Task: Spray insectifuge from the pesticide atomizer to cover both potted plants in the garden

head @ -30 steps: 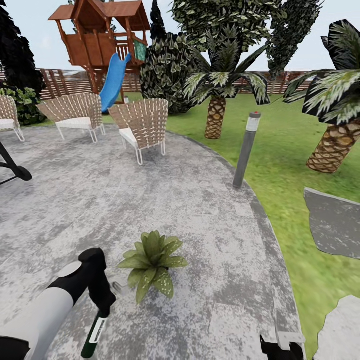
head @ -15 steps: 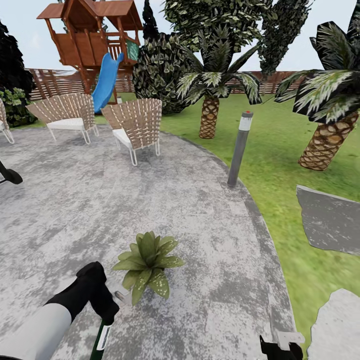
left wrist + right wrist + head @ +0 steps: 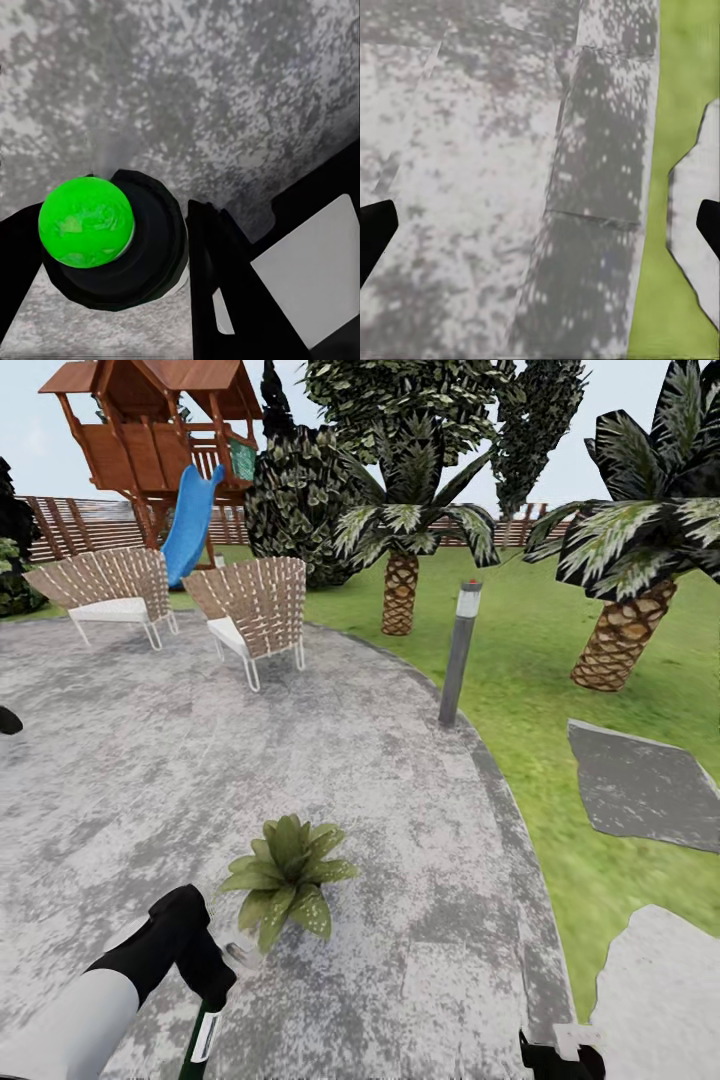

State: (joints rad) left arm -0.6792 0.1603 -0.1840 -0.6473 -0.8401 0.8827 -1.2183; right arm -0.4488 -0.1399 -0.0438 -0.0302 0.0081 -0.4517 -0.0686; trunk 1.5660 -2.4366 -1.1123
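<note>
My left gripper [image 3: 206, 982] is shut on the pesticide atomizer [image 3: 203, 1036], a dark green bottle with a white label that hangs below the hand near the bottom of the head view. Its white trigger head [image 3: 238, 957] points toward a potted plant [image 3: 283, 875], a low rosette of broad green leaves on the stone patio [image 3: 400, 810], just right of the hand. In the left wrist view the left gripper [image 3: 112, 255] holds the atomizer's dark round body [image 3: 150, 247] with a bright green end between black fingers [image 3: 221, 285]. My right gripper [image 3: 560, 1055] [image 3: 540, 225] is open above the paving.
A grey bollard post [image 3: 456, 655] stands at the patio's right rim. Two wicker chairs [image 3: 250, 610] sit at the back, with a playhouse and blue slide [image 3: 190, 510] behind. Palms [image 3: 400, 590] and lawn [image 3: 540, 690] lie to the right, with grey stepping slabs [image 3: 640, 785].
The whole head view has shifted, so the camera moved; everything sits a little further left and up. My left hand still holds the atomizer beside the plant.
</note>
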